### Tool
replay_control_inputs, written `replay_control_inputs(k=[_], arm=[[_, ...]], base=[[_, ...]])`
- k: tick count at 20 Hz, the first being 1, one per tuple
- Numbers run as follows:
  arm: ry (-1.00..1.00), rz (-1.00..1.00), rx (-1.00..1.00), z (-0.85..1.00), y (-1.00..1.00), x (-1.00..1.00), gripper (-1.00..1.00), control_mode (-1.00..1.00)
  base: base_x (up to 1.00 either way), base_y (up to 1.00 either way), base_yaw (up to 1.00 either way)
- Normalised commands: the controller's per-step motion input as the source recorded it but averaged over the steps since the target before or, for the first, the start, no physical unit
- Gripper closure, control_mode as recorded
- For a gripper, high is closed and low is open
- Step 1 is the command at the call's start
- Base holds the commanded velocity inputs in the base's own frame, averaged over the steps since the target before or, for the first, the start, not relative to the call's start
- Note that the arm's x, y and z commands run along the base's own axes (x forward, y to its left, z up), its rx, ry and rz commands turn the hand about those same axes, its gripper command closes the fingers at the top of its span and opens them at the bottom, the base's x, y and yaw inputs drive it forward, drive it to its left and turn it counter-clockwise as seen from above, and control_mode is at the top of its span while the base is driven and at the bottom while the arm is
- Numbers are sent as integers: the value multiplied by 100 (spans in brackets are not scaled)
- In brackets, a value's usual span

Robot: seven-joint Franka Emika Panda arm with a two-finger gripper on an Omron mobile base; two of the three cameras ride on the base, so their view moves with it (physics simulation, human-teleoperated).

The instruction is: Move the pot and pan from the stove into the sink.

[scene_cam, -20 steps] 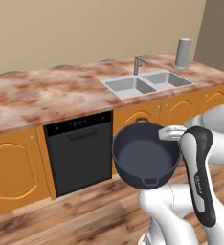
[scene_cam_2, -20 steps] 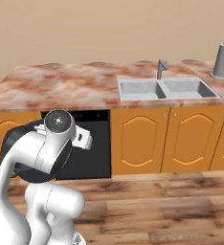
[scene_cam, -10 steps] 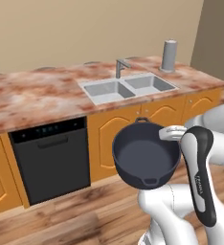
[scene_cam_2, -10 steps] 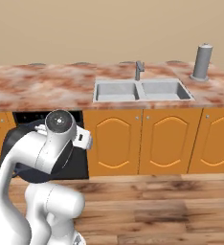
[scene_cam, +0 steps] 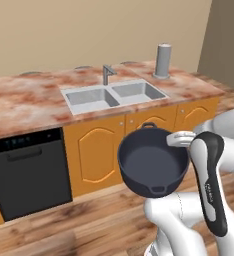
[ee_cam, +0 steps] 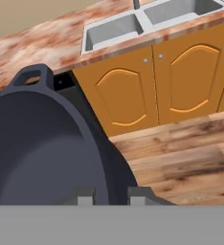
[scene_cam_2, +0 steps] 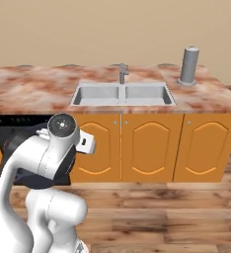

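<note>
Left base view: the deep round dark blue-grey pot [scene_cam: 153, 166] hangs in the air in front of the orange cabinet doors [scene_cam: 103, 150], tilted so its open mouth faces the camera, one loop handle up and one down. The white arm [scene_cam: 209, 170] reaches its right rim. Behind, the light grey double-basin sink [scene_cam: 113, 94] sits in the marbled reddish table [scene_cam: 24, 102], with a grey angular faucet [scene_cam: 107, 73] at its rear edge and a grey cylinder [scene_cam: 163, 60] standing to its right. A black dishwasher [scene_cam: 26, 172] is at the left.

Right base view: the sink [scene_cam_2: 122, 94] lies straight ahead, well apart from the arm [scene_cam_2: 53, 153] at lower left.

Hand view: the claw [ee_cam: 110, 194] is partly open, pinching the pot's [ee_cam: 42, 153] rim between its fingertips [ee_cam: 85, 195]. The sink [ee_cam: 114, 29] is far above.
</note>
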Motion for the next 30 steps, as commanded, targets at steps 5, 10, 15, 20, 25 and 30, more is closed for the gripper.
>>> replay_control_inputs(k=[5, 10, 15, 20, 25, 30], arm=[[0, 0, 0, 0, 0, 0, 100, 100], [0, 0, 0, 0, 0, 0, 100, 100], [0, 0, 0, 0, 0, 0, 100, 100], [0, 0, 0, 0, 0, 0, 100, 100], [0, 0, 0, 0, 0, 0, 100, 100], [0, 0, 0, 0, 0, 0, 100, 100]], base=[[1, -6, 1], [50, 3, 0], [64, 1, 0], [70, 0, 0], [70, 0, 0], [58, 0, 0]])
